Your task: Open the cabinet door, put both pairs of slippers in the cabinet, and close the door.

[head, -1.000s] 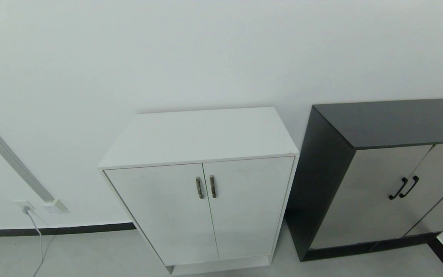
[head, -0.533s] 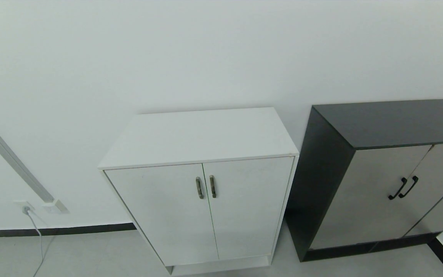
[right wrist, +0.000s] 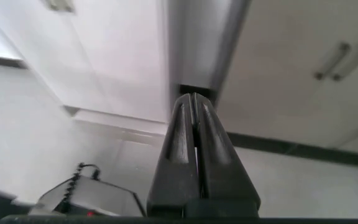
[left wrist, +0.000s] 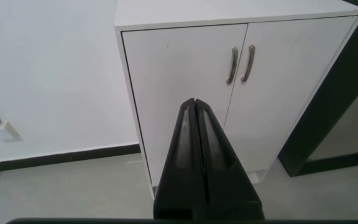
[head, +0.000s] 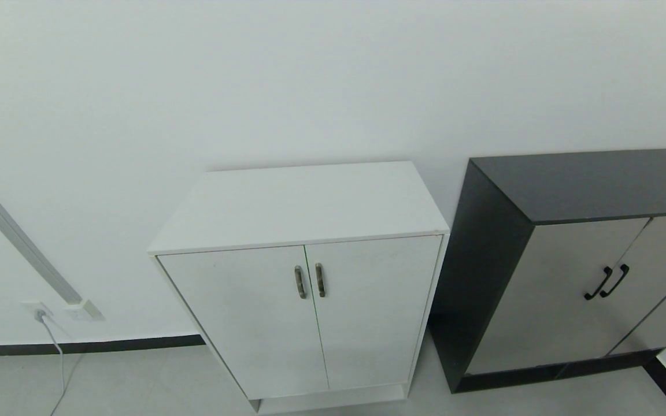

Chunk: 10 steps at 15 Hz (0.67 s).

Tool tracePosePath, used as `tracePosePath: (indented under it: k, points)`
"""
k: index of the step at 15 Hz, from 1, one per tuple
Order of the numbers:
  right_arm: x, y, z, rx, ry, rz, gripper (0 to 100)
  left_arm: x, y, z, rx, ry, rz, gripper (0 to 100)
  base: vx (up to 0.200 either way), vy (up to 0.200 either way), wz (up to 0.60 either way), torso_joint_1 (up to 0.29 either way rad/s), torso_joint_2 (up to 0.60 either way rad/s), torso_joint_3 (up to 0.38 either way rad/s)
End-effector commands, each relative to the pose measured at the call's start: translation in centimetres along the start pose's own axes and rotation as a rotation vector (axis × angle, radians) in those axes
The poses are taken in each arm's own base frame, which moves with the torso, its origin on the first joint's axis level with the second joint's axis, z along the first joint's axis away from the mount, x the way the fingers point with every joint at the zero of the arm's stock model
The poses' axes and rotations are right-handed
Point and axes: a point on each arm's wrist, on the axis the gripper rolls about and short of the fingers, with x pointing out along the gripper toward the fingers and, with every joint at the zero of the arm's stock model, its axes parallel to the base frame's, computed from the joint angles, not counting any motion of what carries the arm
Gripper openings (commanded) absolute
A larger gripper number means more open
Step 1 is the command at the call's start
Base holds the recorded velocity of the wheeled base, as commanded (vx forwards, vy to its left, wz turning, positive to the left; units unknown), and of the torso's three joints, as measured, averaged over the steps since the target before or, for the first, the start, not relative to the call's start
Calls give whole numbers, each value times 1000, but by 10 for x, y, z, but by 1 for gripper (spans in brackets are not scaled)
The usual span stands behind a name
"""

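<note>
White cabinet stands closed, handles side by side; left gripper and right gripper both pinched closed, empty, apart from its front.

A plain, sparse indoor room, perhaps a hallway or test space: bare white wall, pale grey floor, black skirting. A white cabinet and a dark cabinet stand side by side against the wall, near a wall socket and cable duct.
</note>
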Motion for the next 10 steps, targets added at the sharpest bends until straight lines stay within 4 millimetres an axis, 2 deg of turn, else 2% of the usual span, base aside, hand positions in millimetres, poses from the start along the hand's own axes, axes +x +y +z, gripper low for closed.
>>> tracePosePath:
  k: [1, 5, 8, 10]
  points:
    - [1, 0, 1, 4, 13, -34, 0, 0, 0, 0, 0, 1, 0, 0, 0, 0, 0, 0, 0, 0]
    - [-6, 0, -3, 5, -86, 83, 0, 0, 0, 0, 0, 1, 1, 0, 0, 0, 0, 0, 0, 0]
    - [-3, -3, -1, 12, -30, -61, 0, 0, 0, 0, 0, 1, 1, 0, 0, 0, 0, 0, 0, 0]
    - [-7, -2, -2, -20, -88, 27, 0, 0, 0, 0, 0, 1, 1, 0, 0, 0, 0, 0, 0, 0]
